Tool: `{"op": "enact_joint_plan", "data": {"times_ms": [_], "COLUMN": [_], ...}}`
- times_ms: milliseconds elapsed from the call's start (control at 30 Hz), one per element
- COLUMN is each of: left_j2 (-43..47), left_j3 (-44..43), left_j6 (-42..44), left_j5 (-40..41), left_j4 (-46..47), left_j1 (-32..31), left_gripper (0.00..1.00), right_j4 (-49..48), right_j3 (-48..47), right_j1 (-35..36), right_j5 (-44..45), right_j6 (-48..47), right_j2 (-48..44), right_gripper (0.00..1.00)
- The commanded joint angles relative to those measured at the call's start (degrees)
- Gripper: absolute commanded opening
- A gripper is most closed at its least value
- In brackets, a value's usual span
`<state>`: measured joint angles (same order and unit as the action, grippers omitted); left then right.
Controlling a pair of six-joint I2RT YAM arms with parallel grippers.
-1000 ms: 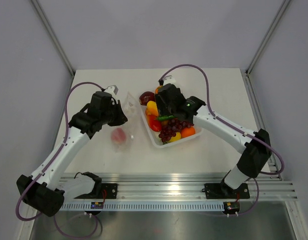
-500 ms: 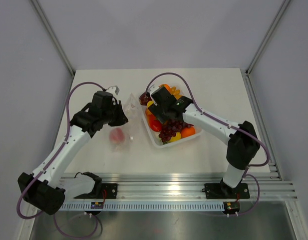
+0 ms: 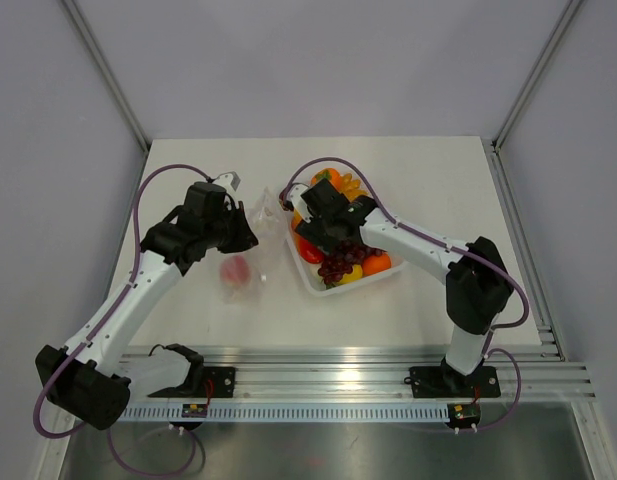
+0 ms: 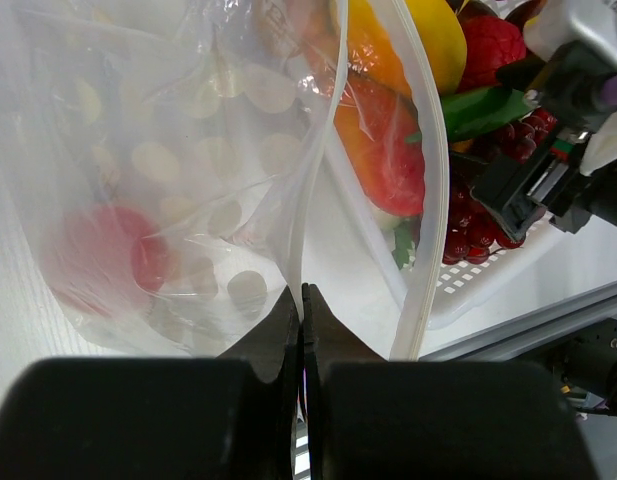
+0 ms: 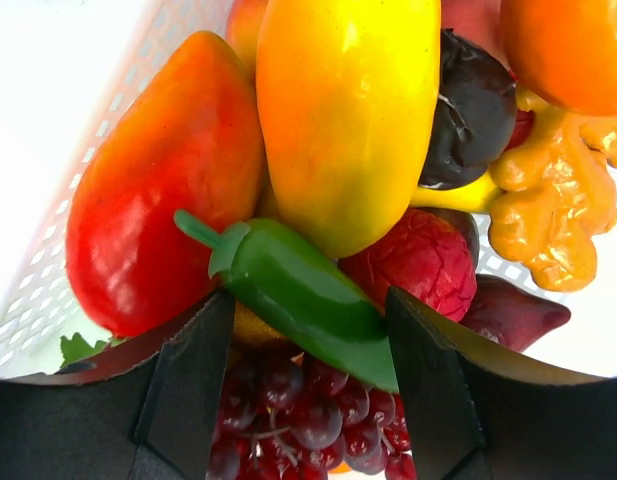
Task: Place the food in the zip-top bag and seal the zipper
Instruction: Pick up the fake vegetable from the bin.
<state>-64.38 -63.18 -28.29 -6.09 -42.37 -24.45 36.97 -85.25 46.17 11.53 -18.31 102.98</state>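
Note:
The clear zip-top bag (image 3: 252,250) lies left of the tray with one red food piece (image 3: 235,270) inside, also seen in the left wrist view (image 4: 98,262). My left gripper (image 4: 300,292) is shut on the bag's mouth edge, holding one zipper (image 4: 314,190) strip up; the other strip (image 4: 431,220) hangs apart, so the mouth gapes. My right gripper (image 5: 308,335) is open low over the tray's food, its fingers either side of a green pepper (image 5: 298,290) that lies on purple grapes (image 5: 298,415). A red-orange fruit (image 5: 153,190) and a yellow fruit (image 5: 348,110) lie just beyond.
The white mesh tray (image 3: 320,287) sits at centre, piled with several toy fruits and vegetables: an orange (image 3: 377,263), a crinkled red berry (image 5: 418,262), a yellow knobbly piece (image 5: 553,215). The tray's wall (image 5: 48,270) is close on my right gripper's left. The bag touches the tray's left side.
My right gripper has come down and turned over the same part of the tray. My left gripper has stayed put, still pinching the bag's edge.

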Motion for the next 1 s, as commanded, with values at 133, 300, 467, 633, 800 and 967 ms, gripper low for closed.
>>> {"op": "enact_joint_plan", "data": {"times_ms": [133, 300, 467, 633, 800, 967], "left_j2": [0.5, 0.5, 0.2, 0.0, -0.2, -0.1], "left_j3": [0.1, 0.2, -0.4, -0.1, 0.6, 0.6], "left_j6": [0.8, 0.8, 1.6, 1.6, 1.3, 1.4], "left_j5": [-1.8, -1.9, -1.9, -3.1, -3.9, -3.9], "left_j4": [2.4, 2.6, 2.4, 2.7, 3.3, 3.6], "left_j1": [0.2, 0.2, 0.3, 0.3, 0.3, 0.3], "left_gripper": [0.0, 0.0, 0.0, 0.0, 0.0, 0.0], "right_j4": [-2.2, -1.1, 2.7, 2.5, 2.1, 1.4], "right_j3": [1.6, 1.5, 0.8, 2.3, 2.8, 0.9], "right_j1": [-0.6, -0.6, -0.5, -0.5, -0.5, -0.6], "right_j5": [-1.4, -0.3, 0.3, 0.6, 1.9, 7.2], "right_j6": [-0.9, 0.2, 0.8, 1.7, 2.6, 5.7], "right_j2": [-0.2, -2.5, -3.7, -8.0, -11.4, -14.4], "right_gripper": [0.56, 0.4, 0.3, 0.29, 0.29, 0.28]}}
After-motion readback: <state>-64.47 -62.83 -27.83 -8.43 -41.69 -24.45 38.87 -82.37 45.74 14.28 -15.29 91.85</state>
